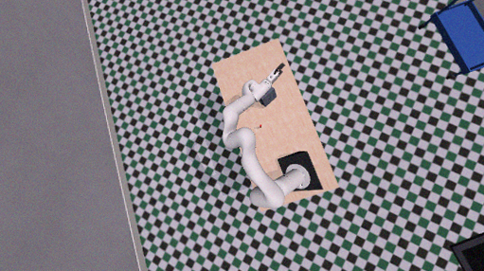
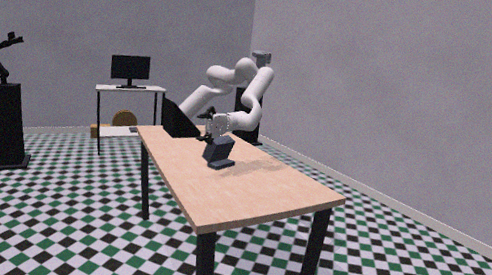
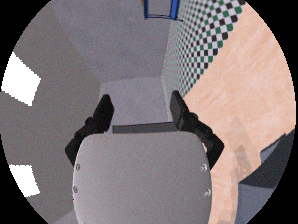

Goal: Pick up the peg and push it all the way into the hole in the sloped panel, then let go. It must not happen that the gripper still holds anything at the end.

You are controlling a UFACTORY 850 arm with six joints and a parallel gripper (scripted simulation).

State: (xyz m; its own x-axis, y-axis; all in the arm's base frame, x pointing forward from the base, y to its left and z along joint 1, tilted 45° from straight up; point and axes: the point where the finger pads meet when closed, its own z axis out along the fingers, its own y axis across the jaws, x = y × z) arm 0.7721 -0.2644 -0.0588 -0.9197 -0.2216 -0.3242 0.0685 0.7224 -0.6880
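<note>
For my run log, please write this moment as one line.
gripper: open, holds nothing | peg: lying on table, apart from fingers | sloped panel: hole not visible | stage: before pick

A blue chair (image 1: 468, 39), a monitor (image 2: 130, 67) on a white desk (image 2: 130, 87), checkered floor (image 2: 48, 227).

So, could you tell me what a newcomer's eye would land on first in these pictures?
Probably the white arm curling over the wooden table, its gripper open with nothing between the fingers. Next, the dark sloped panel standing mid-table just below the wrist, then the loud green, black and white checkered floor.
</note>
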